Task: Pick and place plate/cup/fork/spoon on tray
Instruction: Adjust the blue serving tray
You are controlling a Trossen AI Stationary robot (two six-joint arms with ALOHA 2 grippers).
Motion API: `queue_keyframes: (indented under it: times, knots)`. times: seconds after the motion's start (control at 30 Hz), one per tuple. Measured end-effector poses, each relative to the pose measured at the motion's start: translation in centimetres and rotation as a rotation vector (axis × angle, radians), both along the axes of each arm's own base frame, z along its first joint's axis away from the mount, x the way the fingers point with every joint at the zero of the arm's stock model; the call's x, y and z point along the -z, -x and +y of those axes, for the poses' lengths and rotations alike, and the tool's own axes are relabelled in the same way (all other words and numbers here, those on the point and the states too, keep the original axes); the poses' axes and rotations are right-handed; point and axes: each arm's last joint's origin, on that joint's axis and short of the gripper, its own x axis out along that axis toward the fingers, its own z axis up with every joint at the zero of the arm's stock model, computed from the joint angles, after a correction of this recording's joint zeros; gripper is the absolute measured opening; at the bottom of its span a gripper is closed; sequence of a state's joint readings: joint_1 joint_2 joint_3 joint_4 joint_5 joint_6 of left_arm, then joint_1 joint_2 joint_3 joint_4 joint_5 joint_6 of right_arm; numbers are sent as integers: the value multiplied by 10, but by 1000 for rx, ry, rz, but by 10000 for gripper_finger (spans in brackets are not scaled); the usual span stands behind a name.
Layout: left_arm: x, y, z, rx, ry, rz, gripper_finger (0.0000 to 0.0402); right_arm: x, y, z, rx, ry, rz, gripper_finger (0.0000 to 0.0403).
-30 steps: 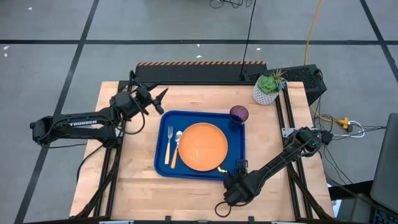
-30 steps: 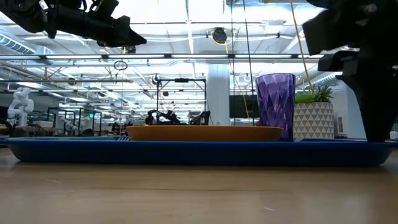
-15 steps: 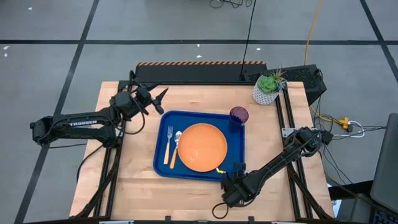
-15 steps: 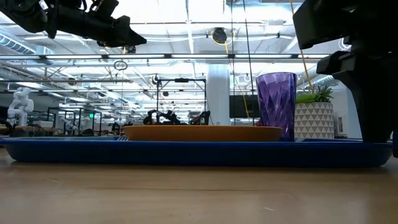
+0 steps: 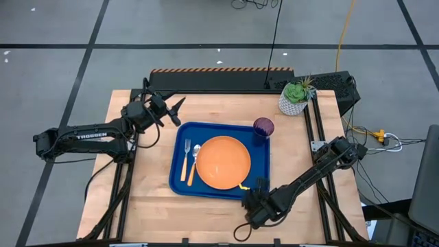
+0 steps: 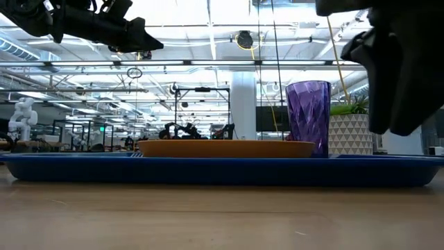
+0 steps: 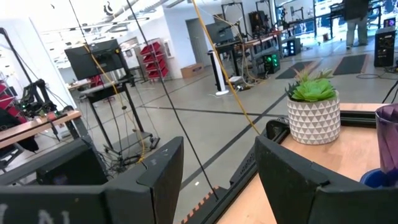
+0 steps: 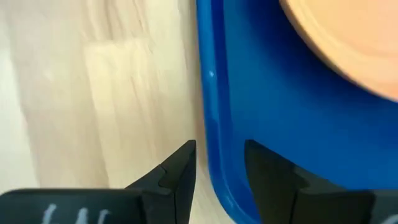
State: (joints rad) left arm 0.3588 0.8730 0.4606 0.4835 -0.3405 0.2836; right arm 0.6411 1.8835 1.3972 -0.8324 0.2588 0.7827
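Here, right gripper (image 5: 260,185), fingers slightly parted, hovers above tray (image 5: 180,186) lip; beyond it, fork (image 5: 185,160) and spoon (image 5: 194,163) lie parallel beside plate (image 5: 223,161); cup (image 5: 263,126) upright.

- We see our left gripper (image 7: 217,180) with its fingers (image 7: 163,177) spread wide, holding nothing.
- Beyond them stands a white pot (image 7: 313,118) with a green succulent.
- The cup (image 7: 388,134) shows at the frame's edge.

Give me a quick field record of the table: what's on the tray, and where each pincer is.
tray: blue, mid-table
plate: on tray, centre
cup: upright, tray's far right corner
fork: on tray, left of plate
spoon: on tray, between fork and plate
left pincer: open, empty, raised past the tray's far left corner
right pincer: jaws raised above the tray's lip at its near right corner; not gripping it
plant: off tray, far right
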Motion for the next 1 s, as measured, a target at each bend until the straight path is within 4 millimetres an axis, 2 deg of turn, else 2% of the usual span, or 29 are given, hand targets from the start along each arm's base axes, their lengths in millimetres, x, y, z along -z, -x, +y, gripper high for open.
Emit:
queue_keyframes:
  times: [0.17, 0.33, 0.47, 0.7, 1.0]
  knots:
    - [0, 0, 0, 0, 0, 0, 200, -1, -5, 4, -5, -37, -60, 155]
    - [0, 0, 0, 0, 0, 0, 200, -1, -4, 2, -3, 1, -49, 193]
    - [0, 0, 0, 0, 0, 1, 200, 9, 1, -1, -4, 17, -26, 205]
    - [0, 0, 0, 0, 0, 1, 200, 17, 3, -3, 3, 12, -28, 190]
    - [0, 0, 0, 0, 0, 1, 200, 18, 4, -3, -5, -4, -4, 142]
